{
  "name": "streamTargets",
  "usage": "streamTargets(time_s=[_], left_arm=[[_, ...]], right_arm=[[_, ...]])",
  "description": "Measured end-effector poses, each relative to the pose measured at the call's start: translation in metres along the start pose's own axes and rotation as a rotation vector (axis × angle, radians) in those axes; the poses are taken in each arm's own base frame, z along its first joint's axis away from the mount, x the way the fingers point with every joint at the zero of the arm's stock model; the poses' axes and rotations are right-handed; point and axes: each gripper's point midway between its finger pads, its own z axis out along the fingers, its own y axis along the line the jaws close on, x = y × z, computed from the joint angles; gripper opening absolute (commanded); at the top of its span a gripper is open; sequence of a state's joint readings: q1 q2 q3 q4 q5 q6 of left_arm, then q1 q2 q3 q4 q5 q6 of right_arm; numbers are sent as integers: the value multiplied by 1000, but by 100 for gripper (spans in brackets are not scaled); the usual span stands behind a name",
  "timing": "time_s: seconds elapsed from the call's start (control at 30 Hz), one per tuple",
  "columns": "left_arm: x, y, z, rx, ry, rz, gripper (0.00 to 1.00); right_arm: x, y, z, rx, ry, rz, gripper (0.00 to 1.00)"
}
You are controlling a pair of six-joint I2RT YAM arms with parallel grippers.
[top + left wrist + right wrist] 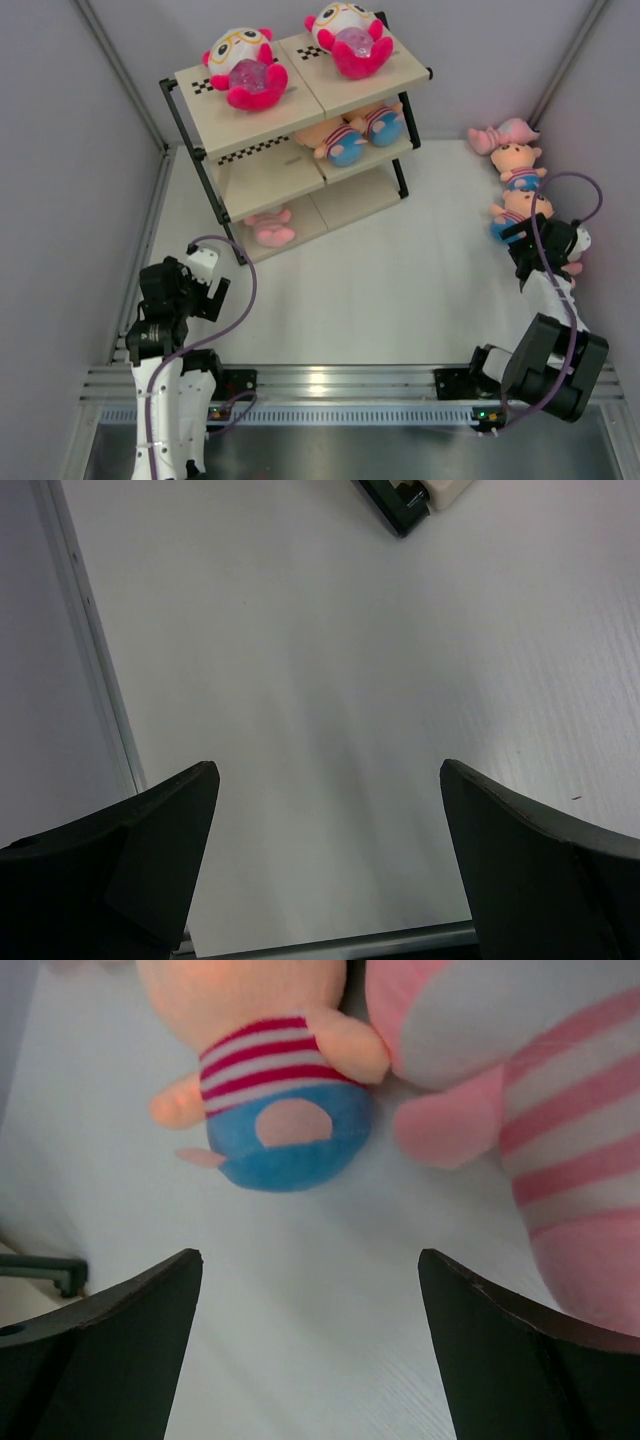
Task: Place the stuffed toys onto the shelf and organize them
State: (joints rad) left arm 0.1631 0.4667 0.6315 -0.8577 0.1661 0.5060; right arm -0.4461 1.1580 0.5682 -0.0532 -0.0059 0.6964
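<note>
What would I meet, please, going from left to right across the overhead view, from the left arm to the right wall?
Left fingers → pale pink toy on the bottom board of the shelf → two peach toys on its middle board → loose toys along the right wall.

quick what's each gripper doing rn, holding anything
Left gripper: open, holding nothing.
Right gripper: open, holding nothing; peach striped-shirt toy lies just ahead of the jaws.
</note>
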Motion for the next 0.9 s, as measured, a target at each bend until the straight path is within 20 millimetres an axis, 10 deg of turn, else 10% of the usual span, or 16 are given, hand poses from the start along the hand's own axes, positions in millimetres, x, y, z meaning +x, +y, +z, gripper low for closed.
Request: streamTargets(time_s=[0.4,0.77,0.9], left_arm=[[2,0,2,4,14,-2,99],[2,0,2,6,18,-3,99],[3,0,2,2,15,-5,99]], right_arm=[[-12,13,58,-15,-6,188,84],[-24,17,92,7,-3,151,1],[-24,21,88,-15,1,100,0]])
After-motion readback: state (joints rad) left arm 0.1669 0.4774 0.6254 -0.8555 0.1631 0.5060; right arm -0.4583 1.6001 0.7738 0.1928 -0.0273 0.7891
